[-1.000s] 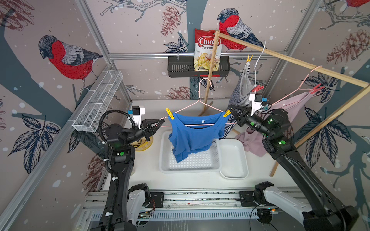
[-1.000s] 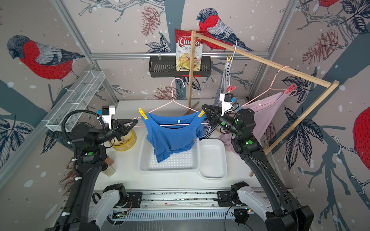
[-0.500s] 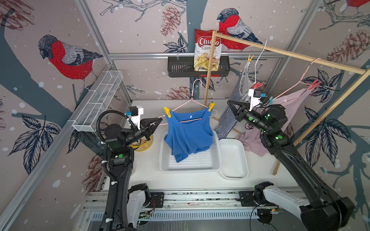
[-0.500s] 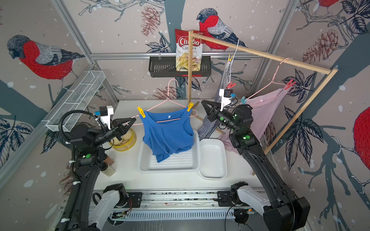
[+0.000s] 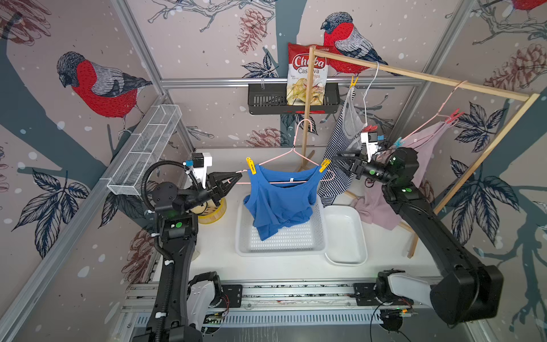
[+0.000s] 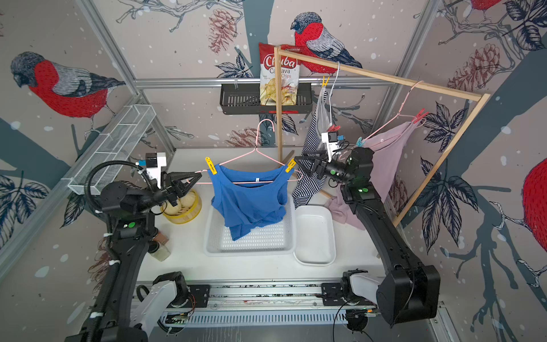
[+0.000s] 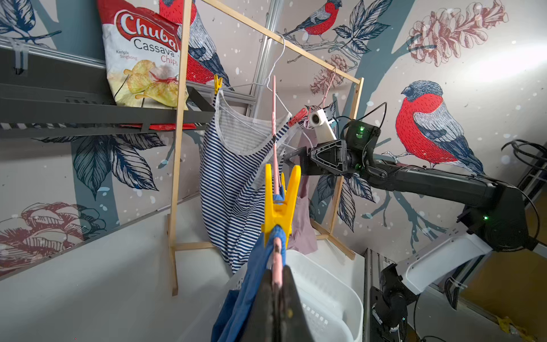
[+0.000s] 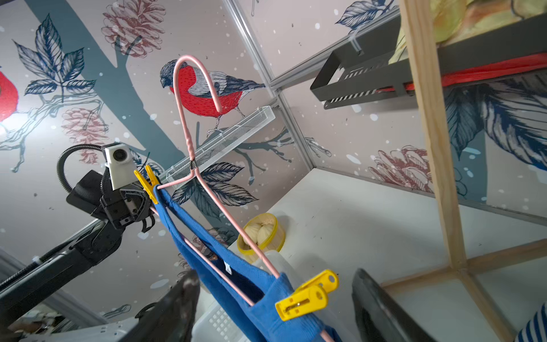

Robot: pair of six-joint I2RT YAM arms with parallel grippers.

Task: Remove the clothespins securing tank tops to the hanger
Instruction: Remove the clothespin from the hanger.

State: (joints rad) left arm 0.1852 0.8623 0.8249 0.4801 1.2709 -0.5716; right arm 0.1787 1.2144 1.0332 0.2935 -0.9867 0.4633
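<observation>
A blue tank top (image 5: pixel 281 198) hangs on a pink hanger (image 5: pixel 296 154), pinned by a yellow clothespin (image 5: pixel 251 165) at one shoulder and another yellow clothespin (image 5: pixel 324 165) at the other. My left gripper (image 5: pixel 238 177) is shut on the hanger's end (image 7: pixel 277 278), just below the near pin (image 7: pixel 279 207). My right gripper (image 8: pixel 275 277) is open, its fingers either side of the far yellow pin (image 8: pixel 305 296) without touching it. On the rack hang a striped top (image 5: pixel 340 154) and a mauve top (image 5: pixel 414 165), with red (image 5: pixel 451 115) and teal (image 5: pixel 398 142) pins.
Under the blue top lies a white perforated tray (image 5: pixel 310 242), with a white tub (image 5: pixel 344 237) beside it. A yellow steamer basket (image 5: pixel 213 211) sits by my left arm. The wooden rack's post (image 5: pixel 306 118) stands just behind the hanger. A black shelf (image 5: pixel 266 100) holds a chips bag.
My right gripper has opened and no longer pinches the far yellow pin. The hanger and blue top swung left and back a little. The left gripper kept its grip.
</observation>
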